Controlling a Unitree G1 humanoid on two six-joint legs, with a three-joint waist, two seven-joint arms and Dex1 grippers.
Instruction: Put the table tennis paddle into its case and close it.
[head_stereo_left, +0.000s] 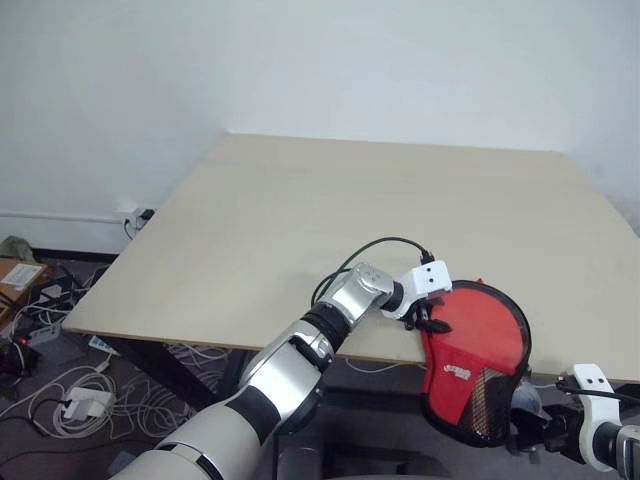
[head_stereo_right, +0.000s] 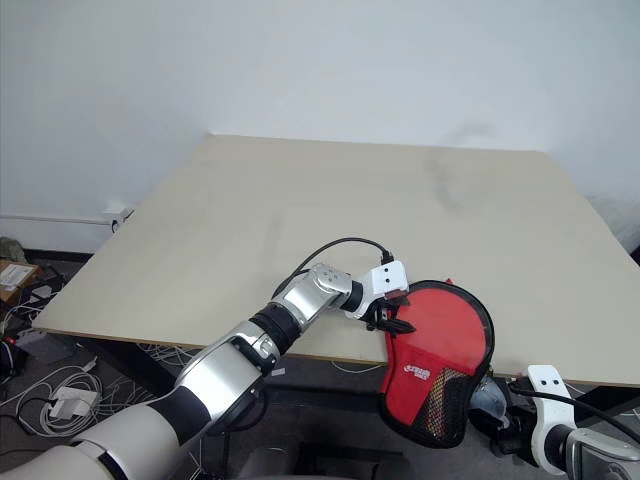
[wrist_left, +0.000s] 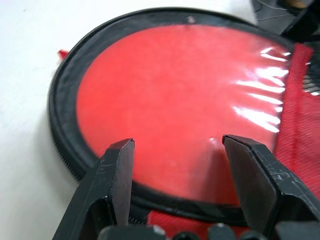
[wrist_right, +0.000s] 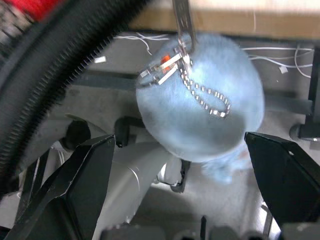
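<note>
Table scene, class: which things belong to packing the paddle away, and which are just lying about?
Belong to the job:
case, hanging over the table edge
left gripper, at the case
right gripper, open
fluffy blue ball on a chain

Just lying about:
cables on the floor

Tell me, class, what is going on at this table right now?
A humanoid robot is working on a red paddle case that lies at the near edge of the table, its narrow end hanging over. The left gripper sits at the case's left rim, jaws open, over the clear half with red showing through. The right gripper, below the edge with jaws wide open, faces a fluffy pale-blue pom-pom hanging on a small chain.
</note>
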